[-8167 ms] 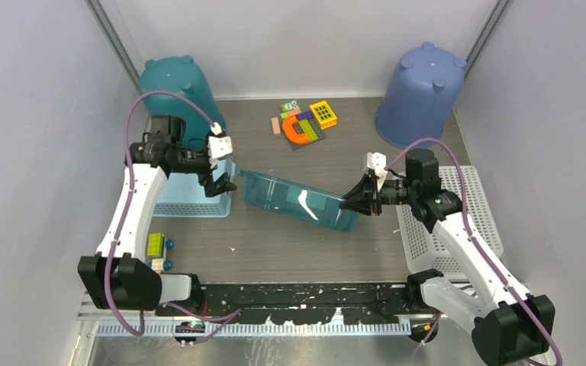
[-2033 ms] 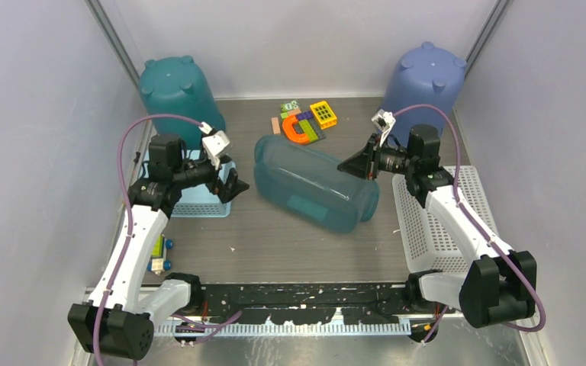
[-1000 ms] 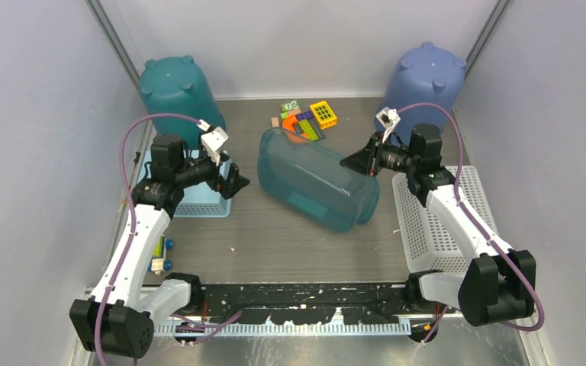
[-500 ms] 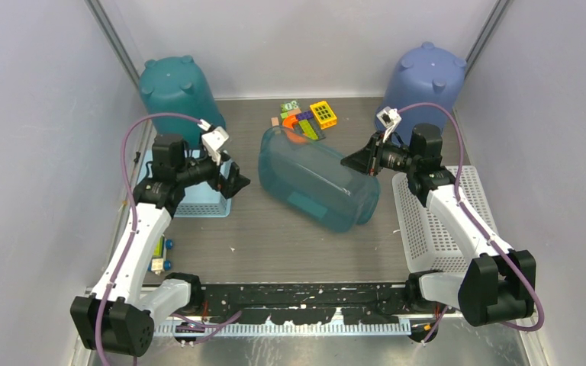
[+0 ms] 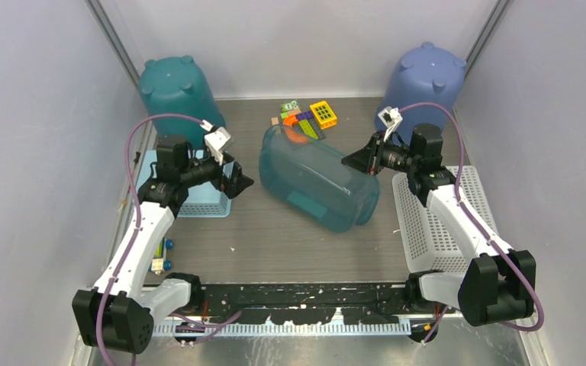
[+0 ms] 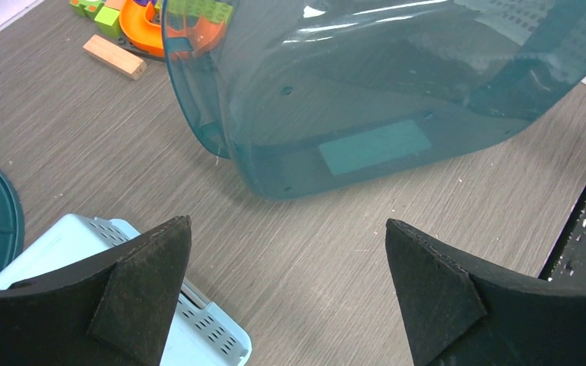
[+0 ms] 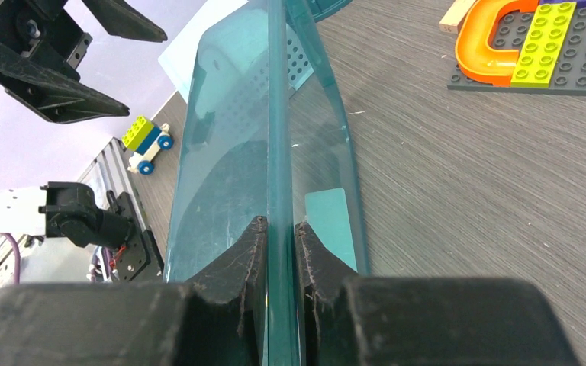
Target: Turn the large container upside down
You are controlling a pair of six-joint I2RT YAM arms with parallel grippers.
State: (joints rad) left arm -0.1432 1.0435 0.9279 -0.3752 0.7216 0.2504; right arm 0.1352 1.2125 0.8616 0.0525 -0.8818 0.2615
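Describer: Since about eight seconds ago, the large translucent teal plastic container has gone from being held nearly edge-on, as seen from above, to standing tipped on one long edge. Over the last second almost nothing has shifted.

Listener: Where is it, and who has hold of it?

Describer: It sits mid-surface between the two arms, just in front of a cluster of bright toy bricks. The right hand pinches the thin rim at the raised right end, one pad on each side of the wall. The left hand is spread wide, apart from the container and above the corner of a pale blue perforated basket.

Listener: How should the turn be finished?

Describer: My judgement: keep rolling the rim over and down while the low edge pivots on the grey wood-grain surface. The spread hand could steady the near end. The roll heads toward the bricks, so the rim may land on them.

Listener: What is it like to handle?

Describer: Smooth, glossy, thin-walled, with rounded corners and a flat label patch. It probably flexes and slips easily.
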